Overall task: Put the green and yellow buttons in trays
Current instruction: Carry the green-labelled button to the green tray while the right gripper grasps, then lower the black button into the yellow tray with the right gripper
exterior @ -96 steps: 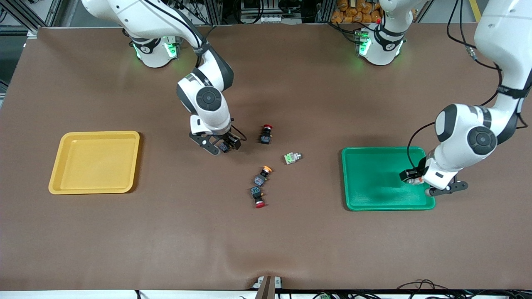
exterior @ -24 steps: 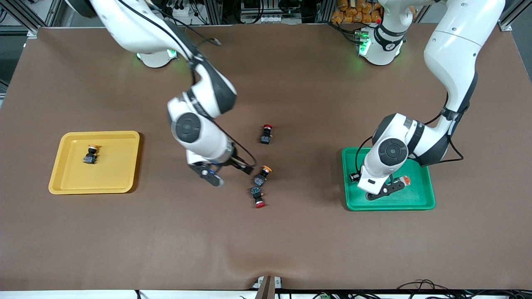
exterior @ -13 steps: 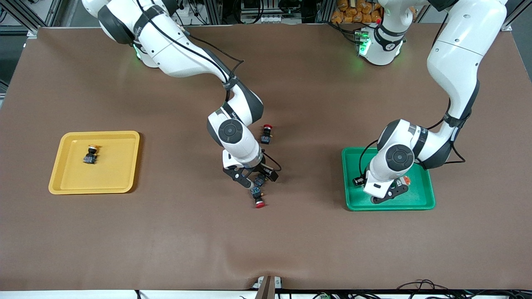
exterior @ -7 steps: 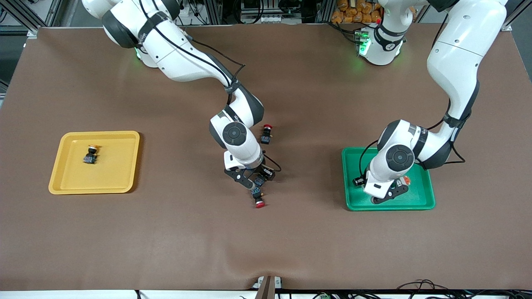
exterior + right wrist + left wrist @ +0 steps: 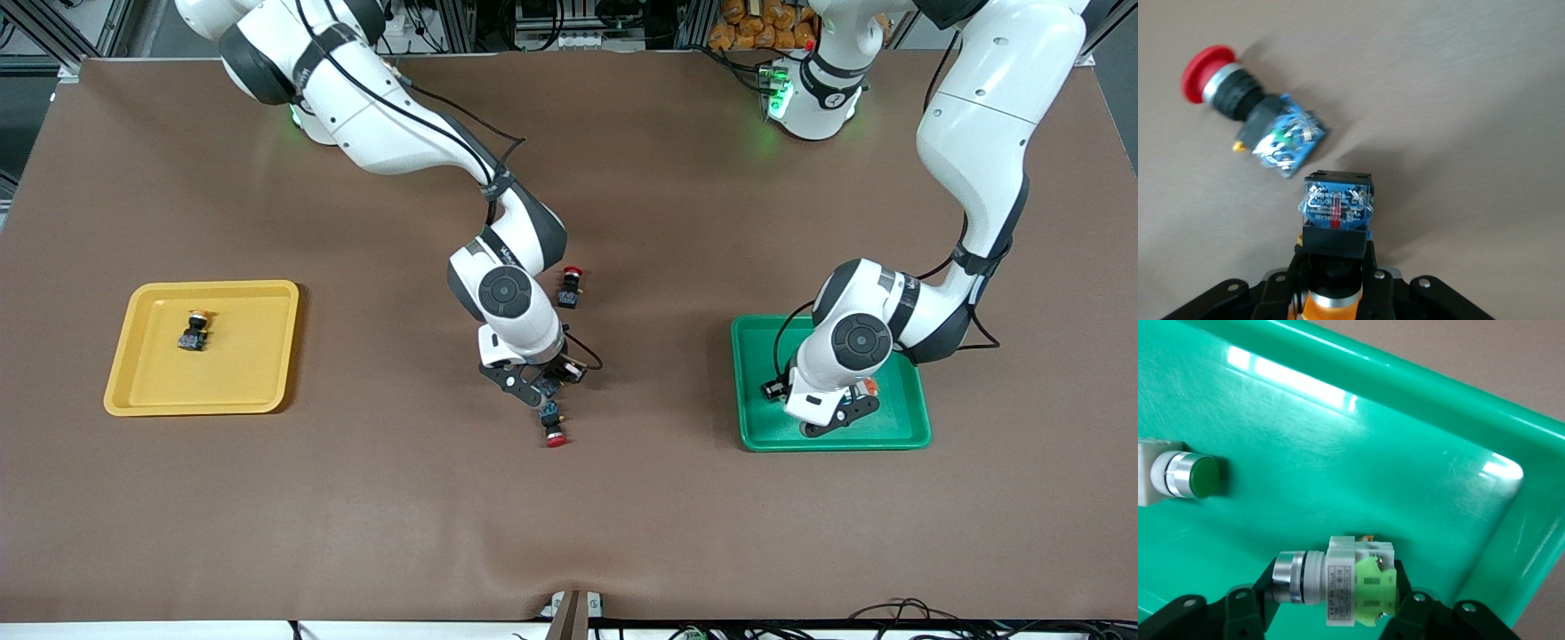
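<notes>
While the right tool (image 5: 1333, 283) is pinching the yellow-capped button (image 5: 1337, 223) at the middle of the table (image 5: 622, 498), that button's long axis is running straight out from between the fingers, orange cap toward the wrist and blue terminal end pointing away; the yellow tray (image 5: 124, 382) is lying well apart from it, toward the right arm's end of the table, so the carry is a job for this arm; one yellow-capped button in the tray (image 5: 192, 330) is already lying there. A red-capped switch (image 5: 1245, 113) is lying just beside the held button's terminal end, slightly nearer the front camera, apparently not touching, though a low sideways drag could knock it, so lifting first looks wise; a second red-capped switch (image 5: 569, 287) is sitting farther from the camera, close beside the arm's forearm. The left tool (image 5: 1331, 607) is hanging low over the green tray (image 5: 1338, 453), pressed onto a pale grey button (image 5: 1338, 587) lying crosswise between its fingers; a green-capped button (image 5: 1178, 475) is resting on the tray floor near it, apart.
</notes>
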